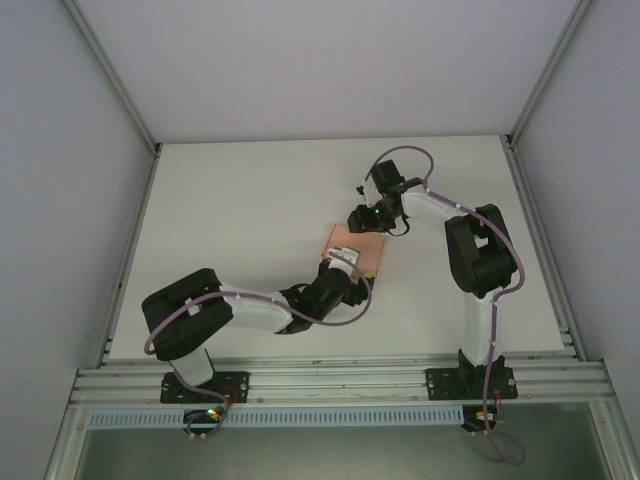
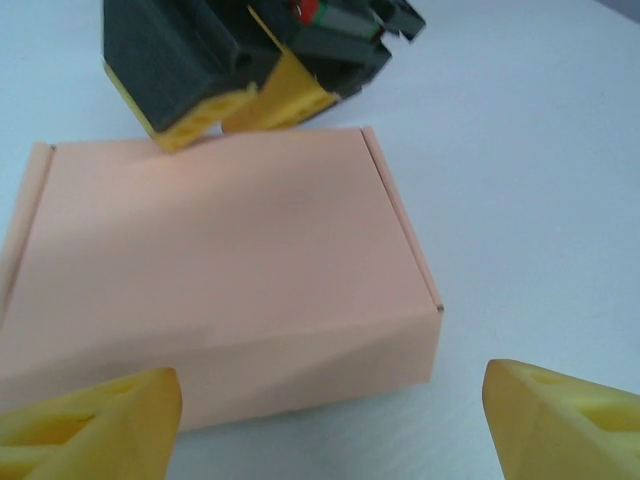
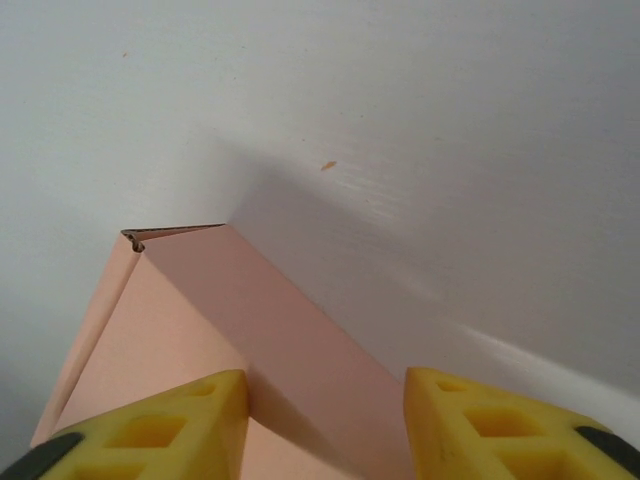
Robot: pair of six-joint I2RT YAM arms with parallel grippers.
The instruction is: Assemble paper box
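Near the middle of the table, the paper box sits just ahead of my left gripper, my right gripper at its far edge, all fingers apart.

The paper box is salmon-pink thin card, folded into a closed, shallow rectangular box lying flat, lid up, near the middle of the worktop.

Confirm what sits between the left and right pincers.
The paper box: in the left wrist view it lies just past the open left pincer, with the right pincer at its far edge.
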